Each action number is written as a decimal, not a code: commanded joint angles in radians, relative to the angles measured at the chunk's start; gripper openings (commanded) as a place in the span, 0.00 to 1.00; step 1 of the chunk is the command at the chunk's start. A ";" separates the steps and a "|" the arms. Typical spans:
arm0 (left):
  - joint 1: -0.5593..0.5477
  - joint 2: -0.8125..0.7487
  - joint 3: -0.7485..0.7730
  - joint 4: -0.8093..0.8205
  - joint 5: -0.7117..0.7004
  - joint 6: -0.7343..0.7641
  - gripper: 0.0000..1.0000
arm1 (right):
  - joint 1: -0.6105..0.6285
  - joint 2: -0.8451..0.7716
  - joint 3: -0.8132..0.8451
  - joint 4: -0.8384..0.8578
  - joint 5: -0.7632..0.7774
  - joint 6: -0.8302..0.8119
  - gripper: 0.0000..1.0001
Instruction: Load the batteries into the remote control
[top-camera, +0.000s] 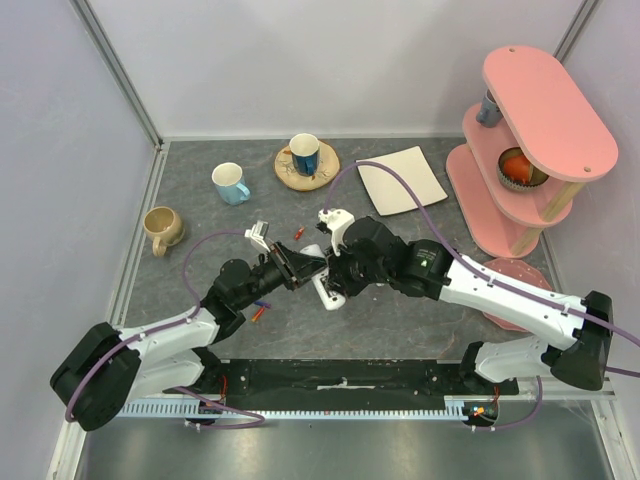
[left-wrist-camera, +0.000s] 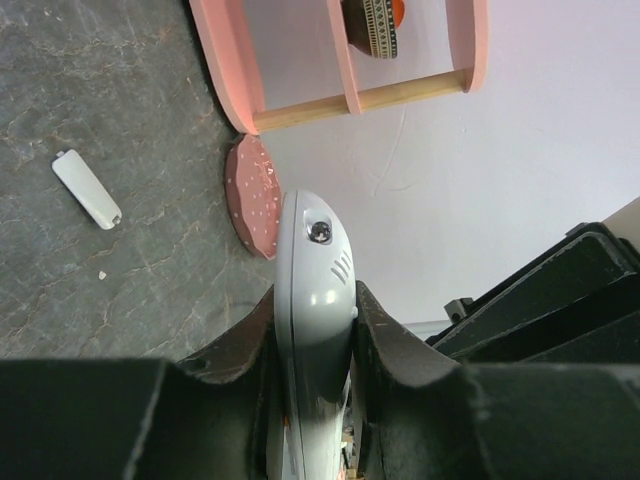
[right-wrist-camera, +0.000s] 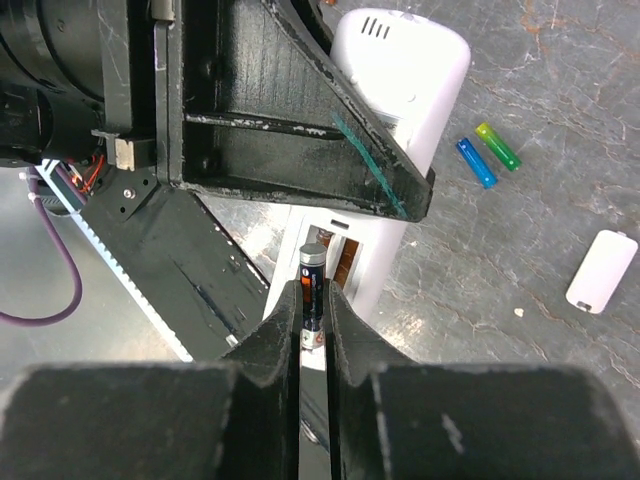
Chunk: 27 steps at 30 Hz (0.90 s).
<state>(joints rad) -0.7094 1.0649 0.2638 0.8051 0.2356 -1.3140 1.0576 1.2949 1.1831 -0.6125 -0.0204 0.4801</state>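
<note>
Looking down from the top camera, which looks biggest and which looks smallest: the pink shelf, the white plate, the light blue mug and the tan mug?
1. pink shelf
2. white plate
3. light blue mug and tan mug: they look about the same size, so I won't rank them.

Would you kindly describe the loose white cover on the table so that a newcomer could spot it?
Above the grey table, find the white remote control. Beside it lie a blue battery and a green battery; beyond them, the cover is flat, white and round-ended, not a coloured cylinder.
</note>
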 joint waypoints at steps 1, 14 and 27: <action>-0.005 -0.017 -0.017 0.120 -0.036 0.016 0.02 | -0.005 -0.013 0.102 -0.092 -0.010 0.005 0.00; -0.005 0.170 -0.130 0.599 -0.120 -0.109 0.02 | -0.015 0.066 0.243 -0.286 -0.093 0.045 0.00; -0.005 0.290 -0.158 0.810 -0.104 -0.157 0.02 | -0.025 0.231 0.371 -0.426 -0.170 0.011 0.00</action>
<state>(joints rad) -0.7094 1.3632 0.1081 1.2625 0.1478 -1.4479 1.0374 1.5032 1.5215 -0.9787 -0.1463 0.4965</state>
